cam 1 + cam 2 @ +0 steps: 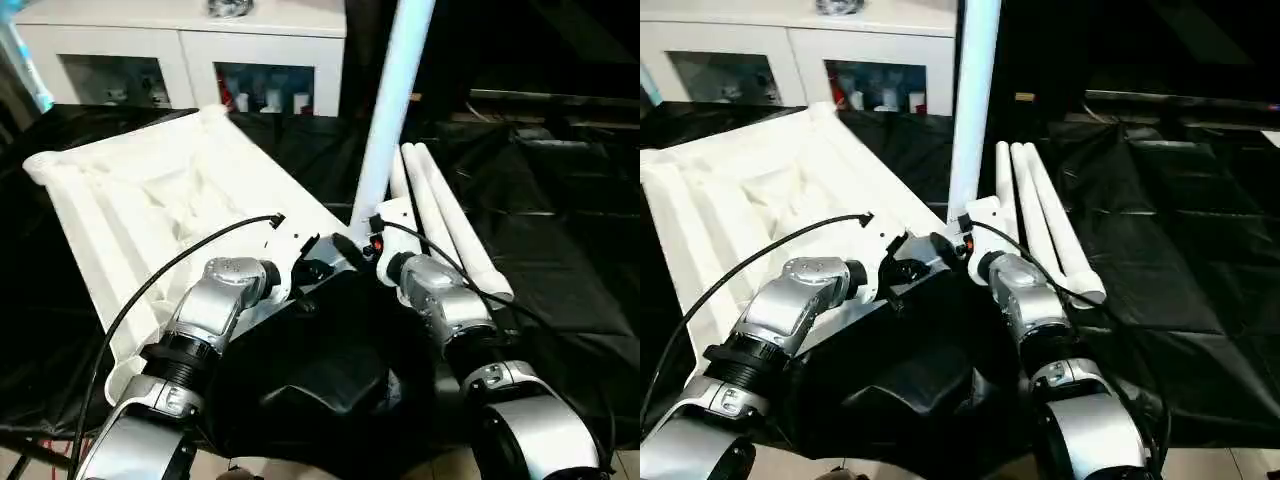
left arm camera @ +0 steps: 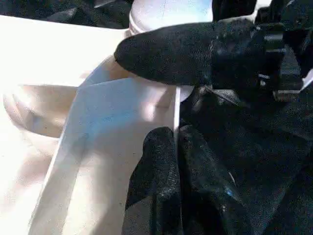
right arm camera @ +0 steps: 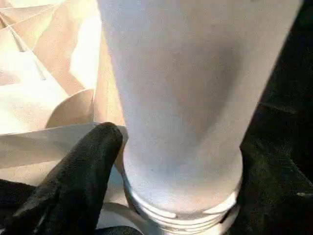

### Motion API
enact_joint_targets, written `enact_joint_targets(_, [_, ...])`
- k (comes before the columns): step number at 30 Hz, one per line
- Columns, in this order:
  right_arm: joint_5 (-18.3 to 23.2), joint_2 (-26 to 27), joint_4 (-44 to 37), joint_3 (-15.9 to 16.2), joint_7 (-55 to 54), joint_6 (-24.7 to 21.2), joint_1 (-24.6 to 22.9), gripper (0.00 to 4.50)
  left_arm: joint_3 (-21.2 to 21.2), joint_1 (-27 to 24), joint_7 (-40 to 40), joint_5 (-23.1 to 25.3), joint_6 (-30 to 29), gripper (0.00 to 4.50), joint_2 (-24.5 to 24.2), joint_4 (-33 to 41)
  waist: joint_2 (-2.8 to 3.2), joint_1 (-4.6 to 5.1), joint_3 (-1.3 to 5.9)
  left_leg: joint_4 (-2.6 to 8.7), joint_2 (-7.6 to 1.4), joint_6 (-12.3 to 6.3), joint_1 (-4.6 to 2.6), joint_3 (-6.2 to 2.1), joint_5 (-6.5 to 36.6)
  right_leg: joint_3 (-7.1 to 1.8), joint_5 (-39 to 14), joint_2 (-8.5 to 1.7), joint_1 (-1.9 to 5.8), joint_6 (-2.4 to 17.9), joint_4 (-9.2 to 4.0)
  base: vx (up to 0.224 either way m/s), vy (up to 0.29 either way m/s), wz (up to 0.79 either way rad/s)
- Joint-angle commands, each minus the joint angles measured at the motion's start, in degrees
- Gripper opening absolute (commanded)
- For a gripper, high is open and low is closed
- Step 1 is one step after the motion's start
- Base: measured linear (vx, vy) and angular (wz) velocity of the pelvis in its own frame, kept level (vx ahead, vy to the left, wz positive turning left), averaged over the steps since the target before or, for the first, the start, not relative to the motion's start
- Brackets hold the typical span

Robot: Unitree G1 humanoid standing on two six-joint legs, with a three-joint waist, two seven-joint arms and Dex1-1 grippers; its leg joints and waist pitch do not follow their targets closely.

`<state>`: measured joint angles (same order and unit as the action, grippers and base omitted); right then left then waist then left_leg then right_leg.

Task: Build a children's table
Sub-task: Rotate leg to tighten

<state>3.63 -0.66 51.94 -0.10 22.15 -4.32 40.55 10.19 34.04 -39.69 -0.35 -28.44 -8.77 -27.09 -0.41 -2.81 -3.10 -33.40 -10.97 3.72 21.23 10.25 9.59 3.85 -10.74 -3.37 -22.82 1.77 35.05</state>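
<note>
Light falls from above and behind, glaring off the white ribbed table panel until its detail washes out. The black cloth swallows light into deep shadow. The close-up leg is soft and blurred.

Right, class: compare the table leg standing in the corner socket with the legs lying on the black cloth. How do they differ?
The standing leg is upright; the loose legs lie flat, side by side. The standing leg's threaded end sits at the tabletop's corner socket; the loose legs touch only the black cloth. The standing leg is single, with the robot's arms at its base; the loose legs lie apart from both. All are long white tubes.
</note>
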Motion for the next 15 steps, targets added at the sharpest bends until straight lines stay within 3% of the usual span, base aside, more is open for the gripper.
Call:
enact_joint_targets(1, [0.0, 0.1, -2.1, 0.7, 0.6, -0.8, -1.4, 3.73, -0.3, 1.8, 1.5, -0.9, 0.9, 0.00, 2.0, 1.9, -0.20, -0.21, 3.68, 3.61, -2.24, -1.98, -0.68, -0.72, 11.7, -2.94, -13.1, -4.79, 2.78, 10.3, -4.68, 0.000, 0.000, 0.00])
enact_joint_targets(7, [0.1, -3.1, -13.0, 0.7, 1.9, -3.3, -6.9, 3.73, -2.1, 3.9, 8.0, 0.3, -0.8, 0.00, 3.5, -1.4, 0.05, -0.81, 4.12, 3.21, -2.07, -3.91, -0.35, -0.63, 7.3, -2.91, -4.5, -4.56, 3.22, 11.4, -3.89, 0.000, 0.000, 0.00])
enact_joint_targets(15, [1.1, -5.2, -26.3, 1.0, 2.1, -8.8, -13.0, 3.73, -2.7, 5.6, 10.2, 0.3, 2.2, 0.00, 4.8, -2.3, 0.17, -0.56, 4.08, 3.08, -1.99, -4.62, -0.23, -0.73, 7.4, -2.81, -4.5, -4.47, 3.35, 11.4, -4.25, 0.000, 0.000, 0.00])
